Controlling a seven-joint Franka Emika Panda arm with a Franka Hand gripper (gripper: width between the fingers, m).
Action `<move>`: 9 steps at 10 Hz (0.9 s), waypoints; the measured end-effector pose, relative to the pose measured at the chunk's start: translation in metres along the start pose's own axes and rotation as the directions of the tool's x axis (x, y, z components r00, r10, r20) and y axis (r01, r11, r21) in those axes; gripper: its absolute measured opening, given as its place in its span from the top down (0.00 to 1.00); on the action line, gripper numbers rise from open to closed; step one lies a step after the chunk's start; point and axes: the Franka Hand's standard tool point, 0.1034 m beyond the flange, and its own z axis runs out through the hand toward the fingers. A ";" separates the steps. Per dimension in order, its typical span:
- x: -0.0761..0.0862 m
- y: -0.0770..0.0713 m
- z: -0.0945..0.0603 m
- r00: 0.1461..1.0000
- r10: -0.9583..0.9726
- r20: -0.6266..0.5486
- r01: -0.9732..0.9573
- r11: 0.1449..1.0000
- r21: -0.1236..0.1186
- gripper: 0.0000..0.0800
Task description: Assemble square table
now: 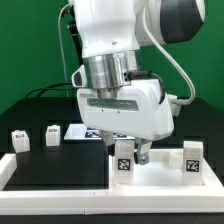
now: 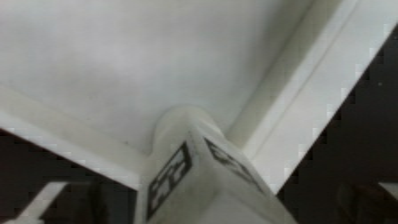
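The arm [image 1: 120, 40] hangs over the middle of the scene with the claw [image 1: 131, 152] pointing straight down. A stubby white leg [image 1: 123, 161] with black-and-white tags stands under it. Its long axis is upright, running 12 to 6 o'clock in the exterior view, and a tagged face is turned to the camera. One grey finger [image 1: 141, 152] shows just beside the leg at its 3 o'clock. The leg sits in the claw's gap, but the claw is not clamped on it, only around it.

The leg's lower end is at the white tabletop [image 1: 160, 182], which lies flat at about 4 o'clock from the claw. In the wrist view the leg [image 2: 192, 180] runs lengthwise away from the camera, toward the tabletop [image 2: 125, 70] and a raised edge [image 2: 294, 90] of it.

A second leg [image 1: 192, 160] stands upright at 3 o'clock from the claw, on or just behind the tabletop. Two more legs [image 1: 20, 139] [image 1: 52, 132] sit well apart from the claw at 9 to 10 o'clock, on the dark surface [image 1: 50, 165]. A long white rail [image 1: 50, 192] lies along the near edge.
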 end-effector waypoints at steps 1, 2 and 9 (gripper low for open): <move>0.002 -0.003 -0.003 0.980 -0.200 -0.004 0.200 0.979 -0.030 0.19; 0.004 -0.002 -0.005 0.932 -0.363 0.010 0.363 0.931 -0.035 0.19; 0.009 0.004 -0.005 0.974 -0.228 0.012 0.228 0.973 -0.039 0.64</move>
